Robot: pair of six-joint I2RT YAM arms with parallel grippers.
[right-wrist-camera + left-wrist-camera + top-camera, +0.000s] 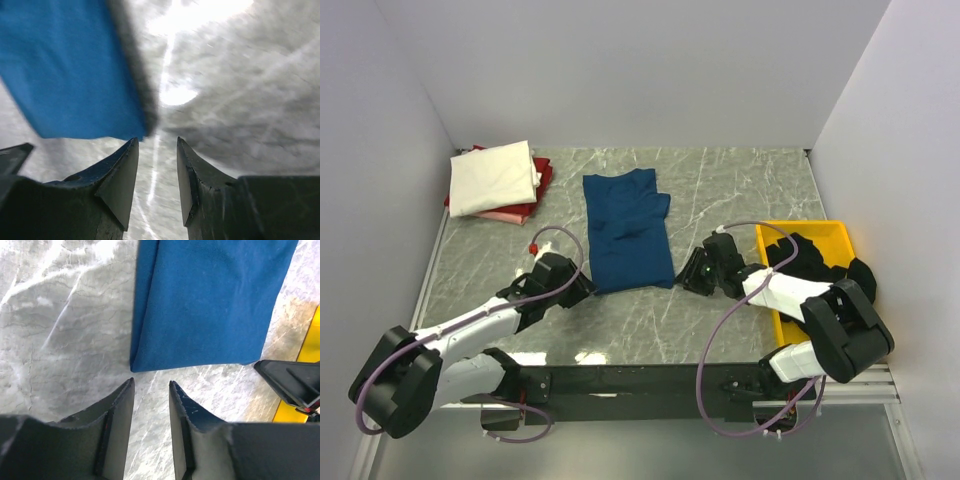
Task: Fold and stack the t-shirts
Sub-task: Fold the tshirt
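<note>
Hovering my left claw [151, 382] and right claw [157, 140], both parted and empty, beside the dark blue cotton t-shirt [628, 235]. Limp and light, so I'd pinch its near corners.

A t-shirt [628, 232] lay mid-way on the bench [740, 190], the stack of t-shirts [498, 182] behind-left. The tray [820, 228] at right held another t-shirt [808, 252].

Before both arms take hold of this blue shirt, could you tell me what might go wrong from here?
1. The left gripper and right gripper stand open just short of the near corners of the blue t-shirt; they may pinch only the top layer.
2. Its far end lies rumpled, so a fold could trap creases.
</note>
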